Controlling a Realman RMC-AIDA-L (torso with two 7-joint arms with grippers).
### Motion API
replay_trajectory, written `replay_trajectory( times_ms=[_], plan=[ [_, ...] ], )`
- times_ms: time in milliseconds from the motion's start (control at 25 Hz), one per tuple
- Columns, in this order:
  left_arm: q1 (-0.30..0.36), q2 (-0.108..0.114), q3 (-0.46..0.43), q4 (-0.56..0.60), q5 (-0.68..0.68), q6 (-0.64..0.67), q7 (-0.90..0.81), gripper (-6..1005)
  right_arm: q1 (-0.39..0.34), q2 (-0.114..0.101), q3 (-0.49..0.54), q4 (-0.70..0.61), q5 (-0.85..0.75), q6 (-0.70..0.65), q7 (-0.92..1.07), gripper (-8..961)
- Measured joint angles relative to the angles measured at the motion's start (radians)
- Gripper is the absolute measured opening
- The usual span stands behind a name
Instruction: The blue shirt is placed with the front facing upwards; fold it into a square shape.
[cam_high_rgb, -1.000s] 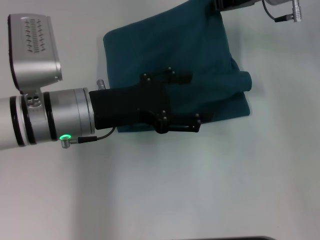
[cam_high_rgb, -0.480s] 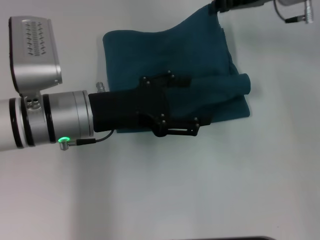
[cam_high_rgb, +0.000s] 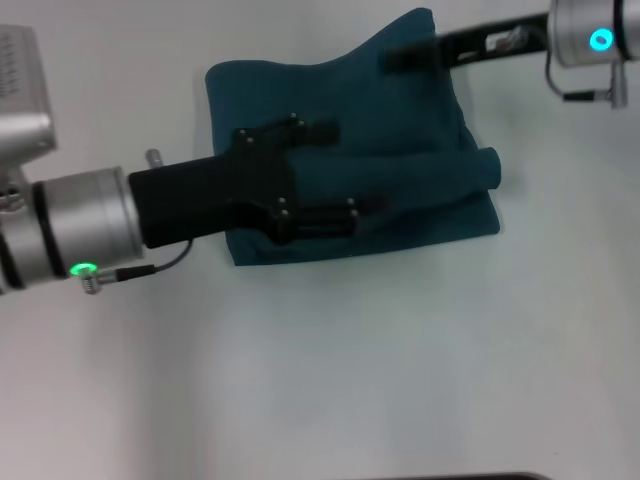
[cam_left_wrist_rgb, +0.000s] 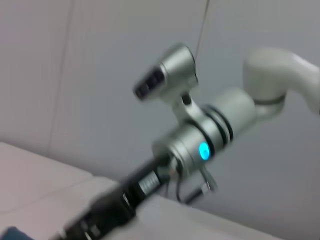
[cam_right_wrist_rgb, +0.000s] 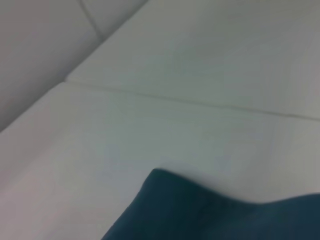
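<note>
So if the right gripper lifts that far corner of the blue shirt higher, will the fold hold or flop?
Probably flop: the blue shirt looks soft, with a rolled bulge at its right edge and a raised corner by the right gripper. It seems light, so layers may drag along. The left gripper, over its middle with fingers spread, might help if it pressed down.
</note>
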Motion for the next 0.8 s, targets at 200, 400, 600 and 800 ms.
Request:
replay_trajectory(
  times_ms=[200, 400, 600, 800],
  plan=[
    [0.032, -0.001, -0.134, 0.003, -0.034, 0.090, 0.011, 949, 0.014, 0.004, -0.072, 0.107, 0.054, 0.021, -0.108, 481],
    [0.051, -0.001, -0.218, 0.024, -0.073, 0.142, 0.042, 949, 0.047, 0.006, -0.160, 0.192, 0.101, 0.077, -0.151, 477],
    [0.052, -0.001, -0.237, 0.041, -0.078, 0.148, 0.048, 950, 0.051, 0.003, -0.237, 0.242, 0.095, 0.093, -0.146, 475],
    [0.052, 0.002, -0.249, 0.048, -0.079, 0.148, 0.049, 949, -0.002, -0.005, -0.246, 0.226, 0.062, 0.032, -0.140, 474]
  ],
)
